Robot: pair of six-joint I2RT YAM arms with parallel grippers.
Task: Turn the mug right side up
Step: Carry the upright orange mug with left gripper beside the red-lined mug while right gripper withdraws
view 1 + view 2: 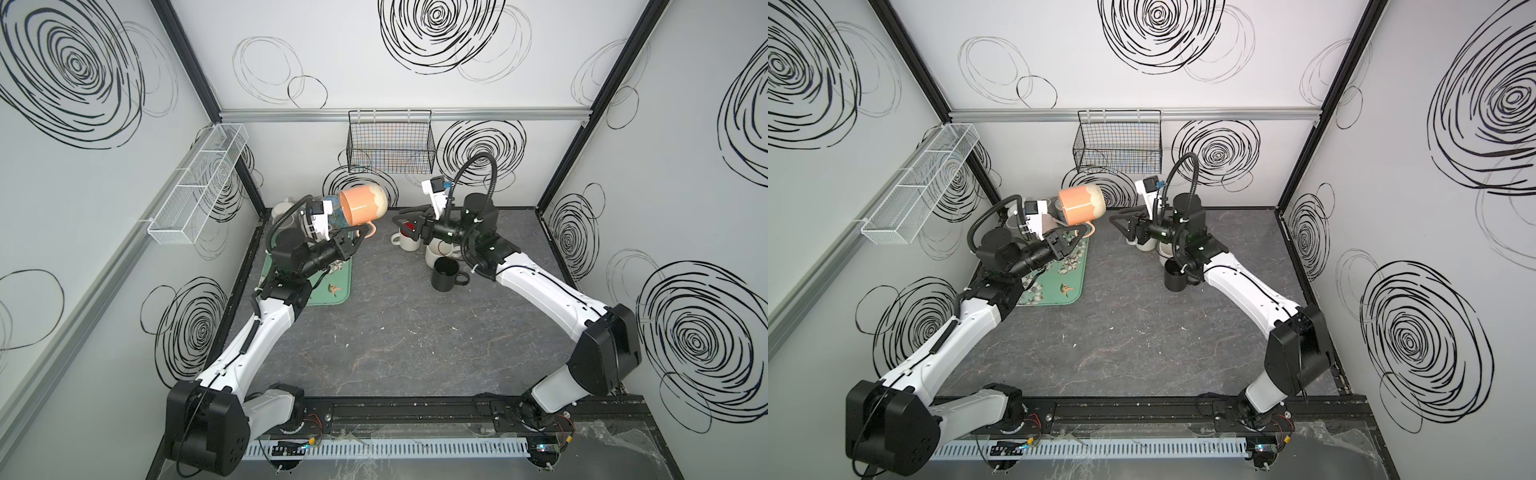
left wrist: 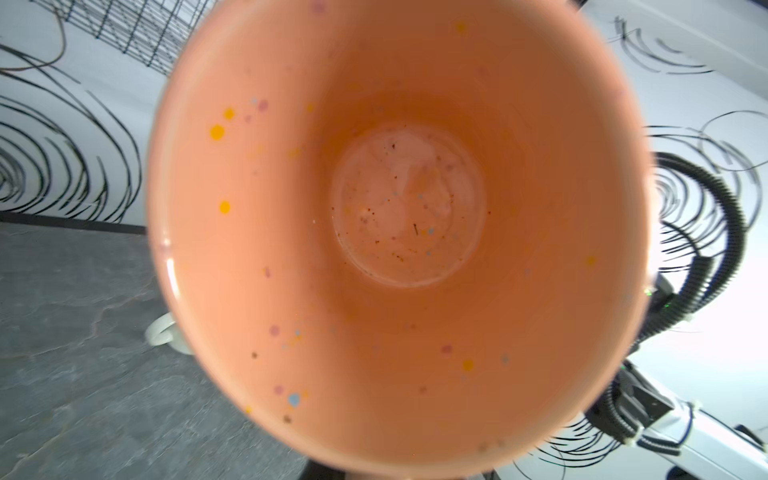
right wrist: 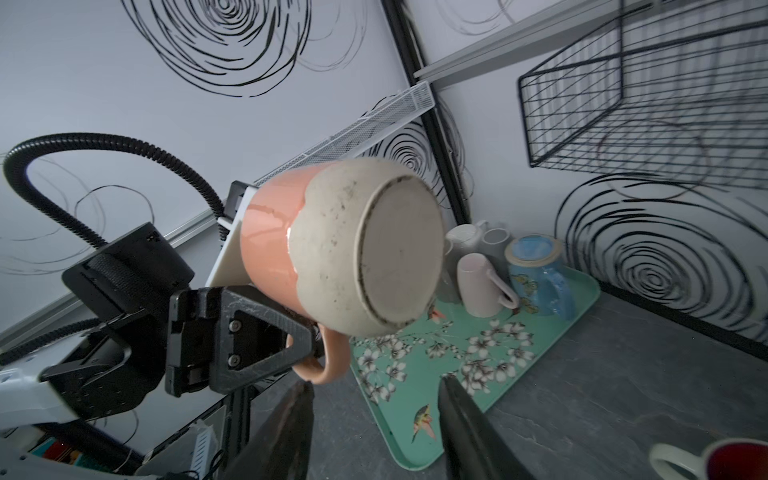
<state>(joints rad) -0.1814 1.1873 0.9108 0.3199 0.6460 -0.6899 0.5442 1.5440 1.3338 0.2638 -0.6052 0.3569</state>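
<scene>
The left gripper (image 1: 360,236) pinches the mug (image 1: 363,206) by its handle (image 3: 328,357), holding it sideways above the edge of the tray (image 1: 338,291), likely so it can swing upright. The right gripper (image 3: 374,382), beside the tray, is spread and empty.

We find the widest free room in the lower centre of both top views, where the dark grey stone-patterned table (image 1: 374,332) lies bare between the arms. At centre left the mint-green floral tray (image 1: 343,270) blocks passage; at centre right white ceramic mugs (image 1: 436,249) and a black cylindrical mug (image 1: 444,274) crowd together. Only a narrow gap separates the raised peach ceramic mug (image 1: 363,205) from the right claw (image 1: 400,224).
</scene>
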